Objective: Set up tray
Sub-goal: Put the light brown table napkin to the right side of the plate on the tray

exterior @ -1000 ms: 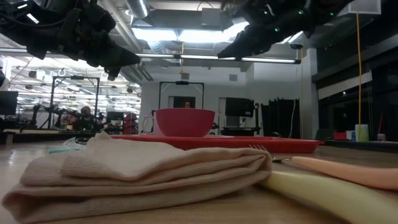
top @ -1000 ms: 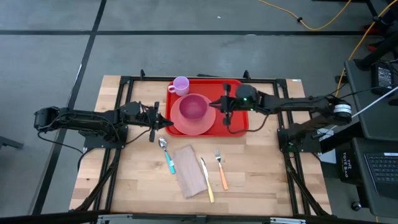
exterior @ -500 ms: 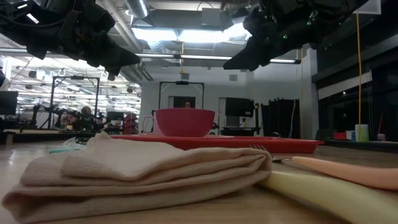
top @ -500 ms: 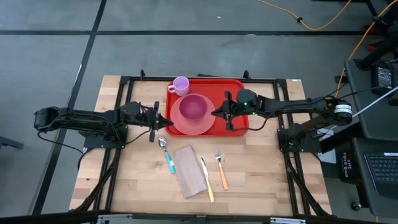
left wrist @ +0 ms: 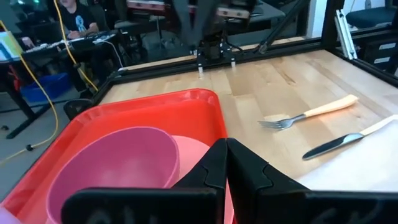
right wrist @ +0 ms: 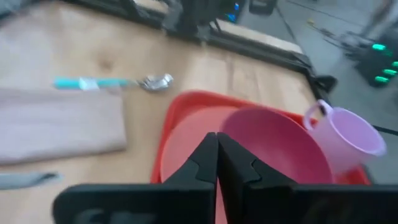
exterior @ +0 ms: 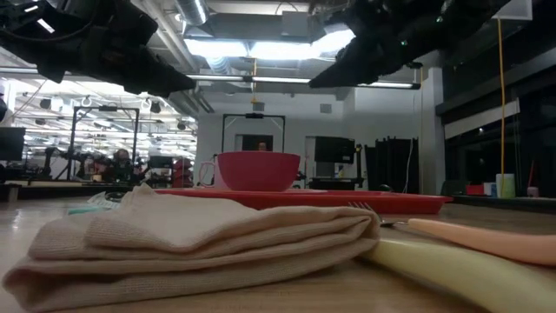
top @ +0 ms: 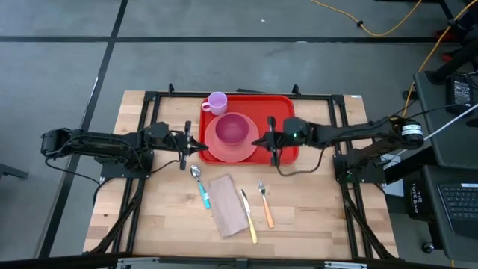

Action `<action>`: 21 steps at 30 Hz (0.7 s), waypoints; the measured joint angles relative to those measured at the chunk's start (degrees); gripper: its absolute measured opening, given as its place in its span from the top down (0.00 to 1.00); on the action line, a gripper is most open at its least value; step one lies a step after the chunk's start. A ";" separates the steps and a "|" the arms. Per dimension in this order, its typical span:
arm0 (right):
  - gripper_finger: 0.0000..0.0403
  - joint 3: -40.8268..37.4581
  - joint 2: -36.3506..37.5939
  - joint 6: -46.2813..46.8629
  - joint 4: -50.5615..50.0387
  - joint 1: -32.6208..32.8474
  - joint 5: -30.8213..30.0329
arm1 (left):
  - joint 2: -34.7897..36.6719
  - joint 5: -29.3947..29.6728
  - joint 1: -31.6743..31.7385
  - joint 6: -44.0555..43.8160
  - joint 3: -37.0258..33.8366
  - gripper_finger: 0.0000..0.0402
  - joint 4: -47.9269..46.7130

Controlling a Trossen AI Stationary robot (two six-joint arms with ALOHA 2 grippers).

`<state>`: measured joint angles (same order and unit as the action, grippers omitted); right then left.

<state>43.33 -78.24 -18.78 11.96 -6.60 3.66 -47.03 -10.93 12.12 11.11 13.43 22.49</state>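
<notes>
The red tray [top: 284, 112] lies at the table's far middle. On it a pink plate [top: 222, 154] carries a pink bowl [top: 233, 129], and a lilac cup [top: 217, 102] stands in the tray's far left corner. My left gripper [top: 199, 147] is shut and hovers just left of the plate; the left wrist view has it [left wrist: 225, 151] above the tray's near left corner. My right gripper [top: 258, 142] is shut and hovers over the plate's right edge, pointing left, with the bowl [right wrist: 277, 140] ahead of it [right wrist: 216, 142]. In the low view both are well above the table.
Near of the tray, on the bare wood, lie a teal-handled spoon [top: 200, 183], a folded beige napkin [top: 229, 205], a yellow-handled knife [top: 248, 215] and an orange-handled fork [top: 265, 202]. A black frame runs around the table. The low view looks over the napkin [exterior: 191, 239] toward the tray [exterior: 347, 200].
My right gripper has moved toward the table's near edge, from over the middle of the tray to its near part beside the plate, staying shut. My left arm and all the objects have kept still.
</notes>
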 joint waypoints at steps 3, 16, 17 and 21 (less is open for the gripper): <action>0.99 0.00 0.00 -1.13 -1.99 4.95 -9.23 | 0.00 1.95 -0.02 1.24 0.00 1.00 0.01; 0.99 0.02 -0.52 10.28 -3.00 22.23 -15.67 | 0.01 3.41 -0.29 -4.23 0.00 0.99 0.21; 0.99 0.02 -0.84 11.13 -3.17 23.36 -17.12 | 0.01 3.45 -0.72 -4.37 0.00 1.00 0.30; 0.99 0.03 -3.71 14.46 -2.96 27.19 -22.04 | 0.01 4.22 -3.90 -1.29 0.00 1.00 1.34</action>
<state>43.36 -81.95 -4.33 9.00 20.59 -18.38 -47.02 -6.72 8.22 9.82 13.43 23.82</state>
